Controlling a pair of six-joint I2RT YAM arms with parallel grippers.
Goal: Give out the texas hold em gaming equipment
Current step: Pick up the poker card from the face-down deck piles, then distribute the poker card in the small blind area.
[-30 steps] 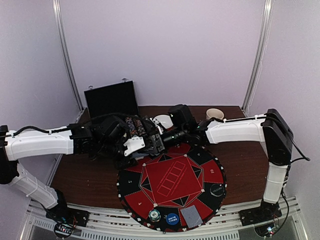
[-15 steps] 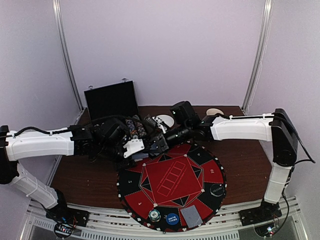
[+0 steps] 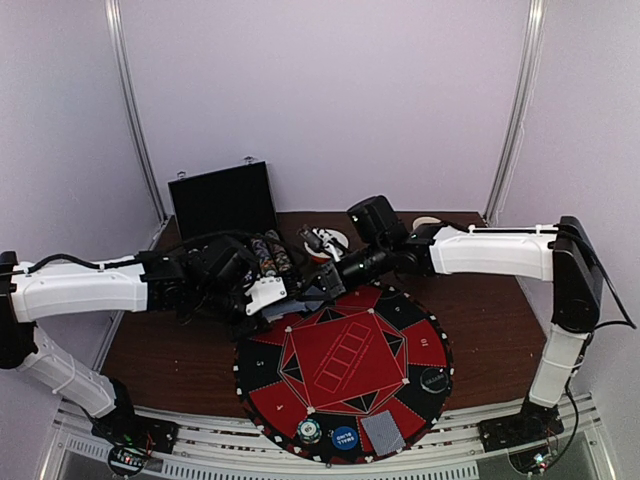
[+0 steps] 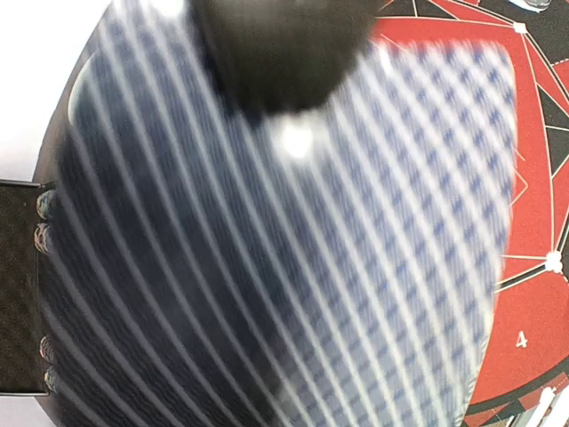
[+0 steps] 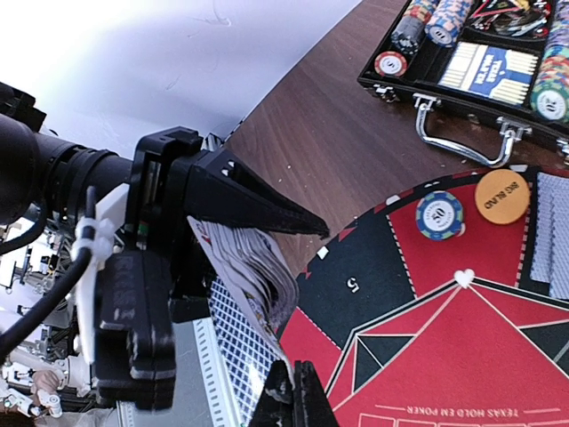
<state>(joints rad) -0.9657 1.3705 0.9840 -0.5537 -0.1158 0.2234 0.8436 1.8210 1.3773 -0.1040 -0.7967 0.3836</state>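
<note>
Over the far rim of the round poker mat (image 3: 345, 372), the left tool (image 3: 305, 290) is clamped flat on a deck of playing cards (image 5: 258, 271). One black finger (image 5: 253, 209) lies across the top and the other is hidden beneath. A blurred blue-checked card back fills the left wrist view.

The right tool (image 5: 292, 398) sits just below the deck with its tips almost together. A checked-back card (image 5: 238, 351) hangs from the deck's underside toward them, but I cannot tell whether they pinch it.

A blue chip (image 5: 440, 216) and an orange big-blind disc (image 5: 502, 196) lie on the mat, and more chips sit in the open briefcase (image 5: 480, 98) on the desk (image 3: 150, 350).

The cards look light, thin, slick and bendy, so the deck would likely fan or spill if the clamp eased. A single card is best pinched at its exposed edge and drawn out along its own plane.
</note>
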